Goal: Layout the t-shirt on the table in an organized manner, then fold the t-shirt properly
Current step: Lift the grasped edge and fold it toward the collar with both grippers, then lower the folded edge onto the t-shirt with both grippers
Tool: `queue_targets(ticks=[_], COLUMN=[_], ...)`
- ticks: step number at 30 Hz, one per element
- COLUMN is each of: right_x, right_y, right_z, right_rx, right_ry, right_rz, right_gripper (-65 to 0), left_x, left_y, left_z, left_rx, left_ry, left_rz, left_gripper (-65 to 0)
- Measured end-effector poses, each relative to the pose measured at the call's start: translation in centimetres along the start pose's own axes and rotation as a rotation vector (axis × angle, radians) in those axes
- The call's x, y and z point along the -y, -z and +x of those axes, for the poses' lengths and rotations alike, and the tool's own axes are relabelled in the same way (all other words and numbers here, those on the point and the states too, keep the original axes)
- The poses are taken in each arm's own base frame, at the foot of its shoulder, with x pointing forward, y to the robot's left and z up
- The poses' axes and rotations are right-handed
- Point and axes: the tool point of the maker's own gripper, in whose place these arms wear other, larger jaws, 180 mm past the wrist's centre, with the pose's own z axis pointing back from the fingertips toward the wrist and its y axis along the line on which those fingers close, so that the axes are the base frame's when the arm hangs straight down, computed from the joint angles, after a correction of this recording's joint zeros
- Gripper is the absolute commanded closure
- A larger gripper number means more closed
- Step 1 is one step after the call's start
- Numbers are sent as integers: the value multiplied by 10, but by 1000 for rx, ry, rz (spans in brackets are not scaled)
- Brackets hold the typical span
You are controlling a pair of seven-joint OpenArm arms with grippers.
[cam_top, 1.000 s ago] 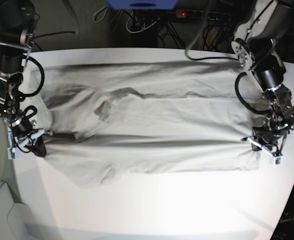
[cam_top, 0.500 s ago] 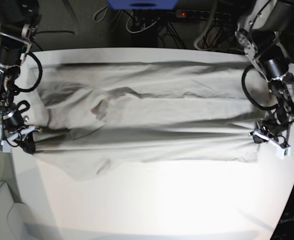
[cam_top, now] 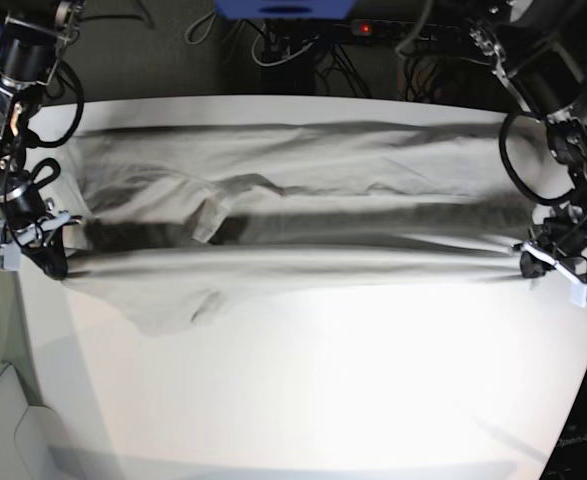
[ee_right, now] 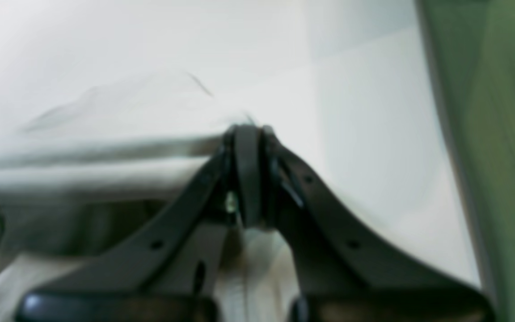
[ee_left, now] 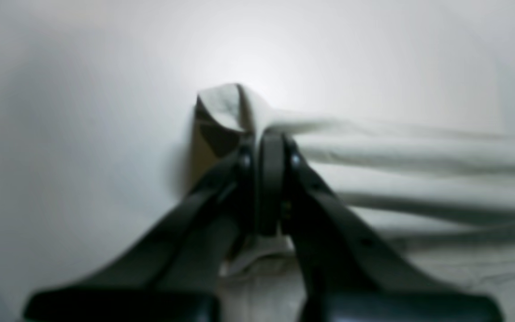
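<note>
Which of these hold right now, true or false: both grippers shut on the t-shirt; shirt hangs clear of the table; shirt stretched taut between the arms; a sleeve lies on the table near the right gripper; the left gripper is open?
1. Both grippers are shut on the t-shirt. True: the left gripper and the right gripper each pinch an edge of the cloth.
2. The shirt hangs clear of the table. False: its far part lies on the tabletop; only the gripped fold is raised.
3. The shirt is stretched taut between the arms. True: a straight ridge runs from one gripper to the other.
4. A sleeve lies on the table near the right gripper. True.
5. The left gripper is open. False: its jaws are closed on fabric.
</note>
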Motion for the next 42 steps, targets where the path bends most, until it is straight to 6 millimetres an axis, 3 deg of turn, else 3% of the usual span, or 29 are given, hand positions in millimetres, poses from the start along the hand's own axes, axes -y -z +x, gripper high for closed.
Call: queue_targets(ticks=[5, 13, 19, 22, 33, 36, 42], right_x=[-2, -4, 8, 11, 2, -3, -4], right_y=[-14, -28, -38, -40, -57, -63, -63], right_z=[-2, -15, -15, -16, -49, -63, -65], right_rx=[5, -28, -25, -26, -96, -123, -128], right_ry=[-17, -29, -25, -25, 3, 21, 24], right_rz=[-6, -7, -43, -50, -47, -45, -45], right_gripper=[0, 0, 0, 0, 0, 0, 0], left_x=[6, 15, 23, 23, 21, 15, 3], left_y=[-17, -37, -53, -54, -51, -45, -44], left_z=[-5, -32, -43, -45, -39, -48, -59], left_rx=[16, 0, -5, -9, 6, -25, -74], left_ry=[26, 29, 61, 67, 63, 42, 64], left_rz=[-12, -41, -40, -36, -36, -28, 17], left_gripper=[-2, -2, -2, -2, -2, -2, -2])
